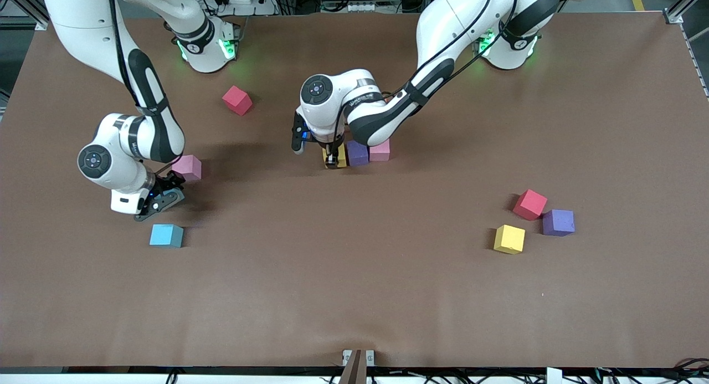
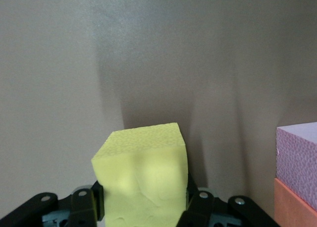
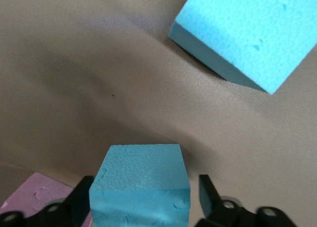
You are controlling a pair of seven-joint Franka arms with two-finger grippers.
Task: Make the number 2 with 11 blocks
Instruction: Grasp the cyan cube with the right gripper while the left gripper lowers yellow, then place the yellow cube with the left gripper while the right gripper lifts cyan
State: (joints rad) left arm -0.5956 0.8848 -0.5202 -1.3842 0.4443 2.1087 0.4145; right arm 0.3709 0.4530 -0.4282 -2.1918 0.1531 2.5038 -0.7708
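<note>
- A yellow foam cube (image 2: pixel 143 180) is gripped by the left pincer (image 1: pixel 332 161), set against the purple foam cube (image 1: pixel 357 153) of a short row at mid-counter (image 1: pixel 354 295).
- A light blue foam cube (image 3: pixel 141 187) sits between the right pincer's (image 1: pixel 160 198) fingers; a gap shows on one side.
- Bare counter lies around the row.

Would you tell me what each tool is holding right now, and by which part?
The left tool is shut on the yellow block by opposite sides. The right tool straddles a light blue block, gap at one finger, not gripped.
</note>
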